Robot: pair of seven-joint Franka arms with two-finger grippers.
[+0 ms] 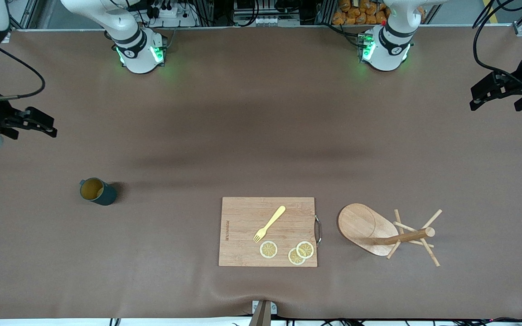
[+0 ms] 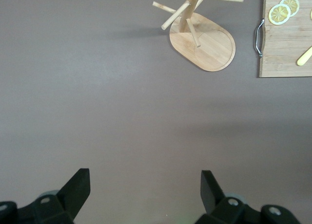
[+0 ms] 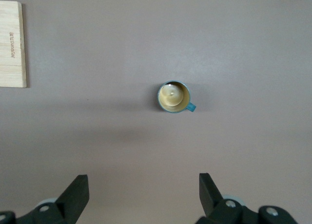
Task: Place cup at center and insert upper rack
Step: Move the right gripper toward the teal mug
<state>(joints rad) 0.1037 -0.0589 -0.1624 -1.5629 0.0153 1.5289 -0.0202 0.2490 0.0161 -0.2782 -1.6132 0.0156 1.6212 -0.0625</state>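
Bench: brown matte bench (image 1: pixel 261 127) carrying all items
Board: rectangular light wooden cutting board (image 1: pixel 268 232) with a metal handle (image 1: pixel 318 230), nearest the front camera at mid-bench; it lies between the cup and the rack
On the board: yellow plastic fork (image 1: pixel 269 223) and three round lemon slices (image 1: pixel 268 249)
Cup: small dark teal mug with a yellowish-tan inside (image 1: pixel 97 191), upright on the bench toward the right arm's end, well apart from the board
Upper rack: light wooden mug tree with oval base, post and thin pegs (image 1: pixel 388 233), upright just beside the board's metal handle, toward the left arm's end
Left tool: left tool (image 1: pixel 496 90) over bare bench at the left arm's end, fingers (image 2: pixel 78 187) spread wide, holding nothing
Right tool: right tool (image 1: pixel 32 122) over bare bench at the right arm's end, fingers (image 3: pixel 78 190) spread wide, holding nothing
View differences: the right wrist view looks straight down into the cup; the left wrist view shows rack and board but no cup
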